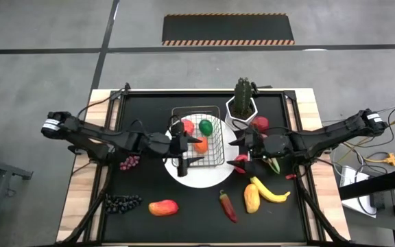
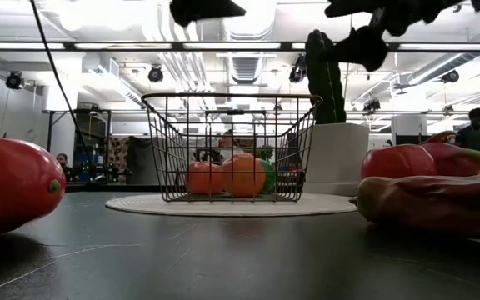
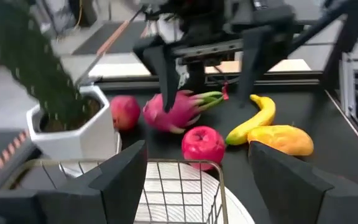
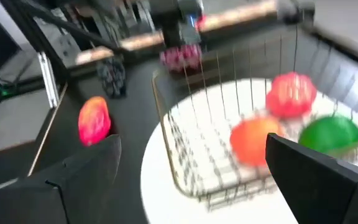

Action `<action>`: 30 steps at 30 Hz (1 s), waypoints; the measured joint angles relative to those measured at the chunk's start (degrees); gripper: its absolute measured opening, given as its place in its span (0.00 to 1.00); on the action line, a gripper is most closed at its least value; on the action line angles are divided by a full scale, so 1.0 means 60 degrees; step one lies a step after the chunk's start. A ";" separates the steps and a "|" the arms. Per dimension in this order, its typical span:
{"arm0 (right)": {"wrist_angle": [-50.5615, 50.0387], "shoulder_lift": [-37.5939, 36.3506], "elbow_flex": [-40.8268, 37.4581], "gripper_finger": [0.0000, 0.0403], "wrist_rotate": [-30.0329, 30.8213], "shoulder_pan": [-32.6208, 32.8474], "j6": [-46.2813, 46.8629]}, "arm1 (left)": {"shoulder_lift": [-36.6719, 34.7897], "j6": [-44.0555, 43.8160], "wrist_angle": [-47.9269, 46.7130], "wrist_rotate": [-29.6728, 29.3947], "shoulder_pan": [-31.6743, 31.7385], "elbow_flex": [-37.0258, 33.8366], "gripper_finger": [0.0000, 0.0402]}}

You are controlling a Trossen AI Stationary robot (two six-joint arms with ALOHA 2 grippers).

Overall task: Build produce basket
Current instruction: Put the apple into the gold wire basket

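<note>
High view: both hands, left [image 1: 182, 152] and right [image 1: 239, 149], gape empty beside the basket [image 1: 199, 143] (no readable writing).

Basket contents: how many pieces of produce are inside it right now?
3 in the basket: a red piece, a green piece, and an orange. Nothing else shows through the mesh.

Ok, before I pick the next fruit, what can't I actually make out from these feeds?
- Right gripper, high view: the dark arm covers whatever lies under it.
- Left gripper, high view: its body hides part of the basket front.
- Grapes, right wrist view: blurred, detail unreadable.
- Mango, low view: cut off by the edge.
</note>
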 joint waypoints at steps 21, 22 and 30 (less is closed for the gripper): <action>-1.1182 0.3371 0.4736 0.95 -0.0743 0.0263 0.6292 | -0.2072 0.1385 0.0334 -0.0971 -0.0053 -0.1652 0.65; -1.1193 0.3522 0.4773 0.95 -0.0901 0.0263 0.5878 | -0.2187 0.1460 0.0338 -0.0972 -0.0053 -0.1724 0.65; -1.0471 0.4350 0.4240 0.95 -0.1018 0.0498 0.2284 | -0.2701 0.1541 0.0580 -0.0987 -0.0057 -0.2303 0.65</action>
